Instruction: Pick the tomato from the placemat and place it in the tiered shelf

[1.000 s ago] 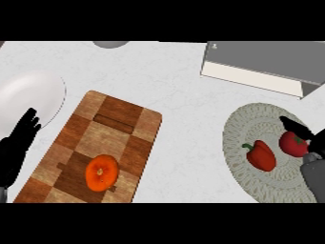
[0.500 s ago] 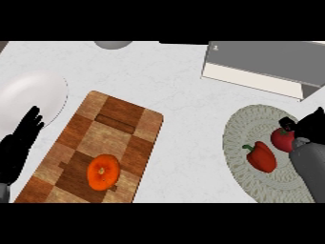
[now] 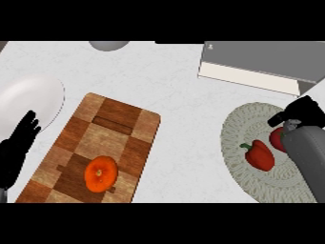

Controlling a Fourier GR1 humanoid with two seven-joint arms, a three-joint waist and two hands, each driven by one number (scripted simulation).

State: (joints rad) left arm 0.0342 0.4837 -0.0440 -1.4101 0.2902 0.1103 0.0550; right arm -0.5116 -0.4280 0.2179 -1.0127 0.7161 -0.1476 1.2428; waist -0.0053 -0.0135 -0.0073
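red round tomato [image 3: 277, 139] on placemat [image 3: 244, 125], half hidden by right hand [image 3: 304, 113]

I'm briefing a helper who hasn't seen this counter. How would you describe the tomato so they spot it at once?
Find the round woven placemat at the counter's right, below the grey tiered shelf. Two red things lie on it: the tomato is the rounder one, half hidden under the right hand; the red pepper, left of it, is longer and has a green stem.

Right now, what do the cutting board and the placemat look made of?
Cutting board: looks like wood, matte, going by the checkered light and dark brown blocks with grain. Placemat: probably woven fibre or cord, pale grey-green, with ridges ringing round it and a rough, non-glossy surface.
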